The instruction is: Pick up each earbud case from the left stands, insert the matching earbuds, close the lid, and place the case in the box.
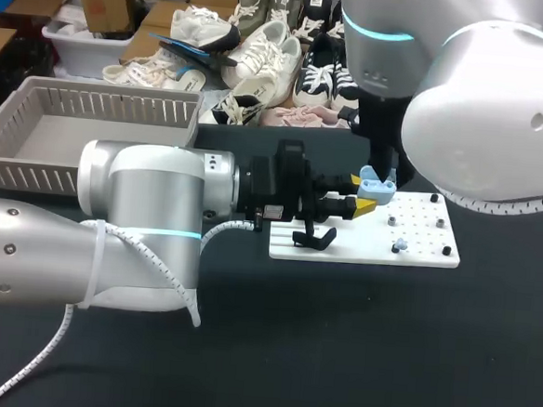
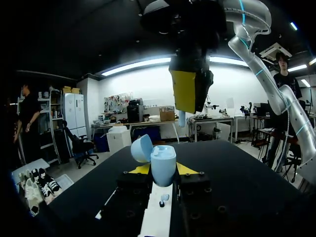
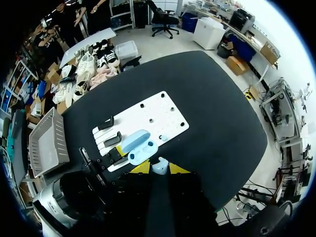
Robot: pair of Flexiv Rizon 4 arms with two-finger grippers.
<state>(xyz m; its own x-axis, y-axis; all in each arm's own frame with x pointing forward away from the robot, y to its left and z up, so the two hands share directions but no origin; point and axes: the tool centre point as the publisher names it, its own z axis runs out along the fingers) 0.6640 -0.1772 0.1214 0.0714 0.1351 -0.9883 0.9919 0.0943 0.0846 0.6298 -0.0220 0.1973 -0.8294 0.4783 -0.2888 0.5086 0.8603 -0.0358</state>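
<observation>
Head view: left pincer [image 1: 361,195] clamps an open pale-blue earbud case [image 1: 377,184] above a white board [image 1: 426,253]; right pincer [image 1: 382,167] hangs just over it. Left wrist view: case sits between the fingers, lid raised. Right wrist view: right pincer pinches a blue earbud [image 3: 159,166], case just ahead.

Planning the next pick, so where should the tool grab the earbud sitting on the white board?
Probably its rounded top, coming straight down from above: the earbud seems to stand stem-down on the white board, right against a black peg, so there isn't room on every side.
</observation>
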